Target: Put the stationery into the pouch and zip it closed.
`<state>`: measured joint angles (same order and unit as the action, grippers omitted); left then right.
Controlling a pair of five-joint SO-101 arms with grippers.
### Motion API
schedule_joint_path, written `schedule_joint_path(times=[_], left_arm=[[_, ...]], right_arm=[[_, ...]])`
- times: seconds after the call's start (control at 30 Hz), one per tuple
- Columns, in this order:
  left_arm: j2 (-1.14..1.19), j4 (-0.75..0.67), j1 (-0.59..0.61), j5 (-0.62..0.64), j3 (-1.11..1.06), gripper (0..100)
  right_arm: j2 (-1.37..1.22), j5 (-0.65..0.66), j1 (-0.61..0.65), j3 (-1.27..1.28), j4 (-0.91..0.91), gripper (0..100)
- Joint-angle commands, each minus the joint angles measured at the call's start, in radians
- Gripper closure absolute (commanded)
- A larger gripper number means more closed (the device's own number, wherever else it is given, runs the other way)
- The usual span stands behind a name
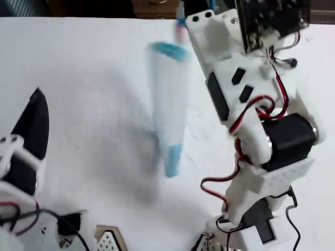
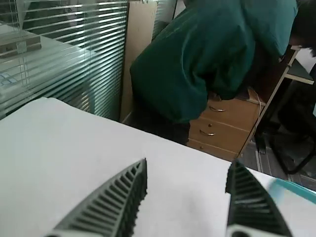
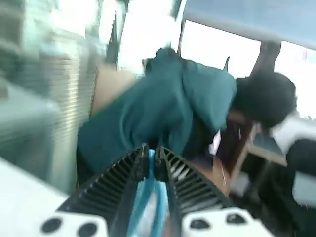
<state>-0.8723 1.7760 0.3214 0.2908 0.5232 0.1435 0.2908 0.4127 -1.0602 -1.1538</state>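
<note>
While the right gripper (image 3: 152,154) is clamped on the blue end of the pouch (image 1: 168,104), apparently lifted off the table (image 1: 78,68), pull gently so it cannot slip. The left gripper (image 2: 187,173), jaws apart, could brace the free end.

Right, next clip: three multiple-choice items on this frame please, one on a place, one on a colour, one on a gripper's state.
1. In the high view, where is the long white tapered pouch?
A) between the two arms
B) inside a wooden drawer
C) under a chair
2. What colour are the pouch's two ends?
A) red
B) blue
C) black
3. How is the right gripper?
A) wide open, empty
B) shut on a thin blue piece
C) shut on a yellow pencil

1 A: left arm on one side, right arm on the other.
2 B: both ends show light blue.
3 B: its black ribbed fingers close on the blue piece.
</note>
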Motion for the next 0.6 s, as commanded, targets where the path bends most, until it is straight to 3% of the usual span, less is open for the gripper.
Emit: schedule_joint_path(times=[0.0,0.17,0.3,0.57], left_arm=[[-0.018,-0.009,0.004,0.006,0.012,73],[-0.03,0.006,0.002,0.006,-0.103,73],[-0.073,0.002,0.002,0.0,-0.212,73],[-0.143,-0.035,0.004,-0.002,-0.334,73]], right_arm=[[0.016,0.005,0.07,-0.031,0.122,98.2],[0.007,0.006,0.166,0.003,0.143,98.2],[0.001,0.005,0.173,0.049,0.114,98.2],[0.01,-0.002,0.168,0.095,-0.117,98.2]])
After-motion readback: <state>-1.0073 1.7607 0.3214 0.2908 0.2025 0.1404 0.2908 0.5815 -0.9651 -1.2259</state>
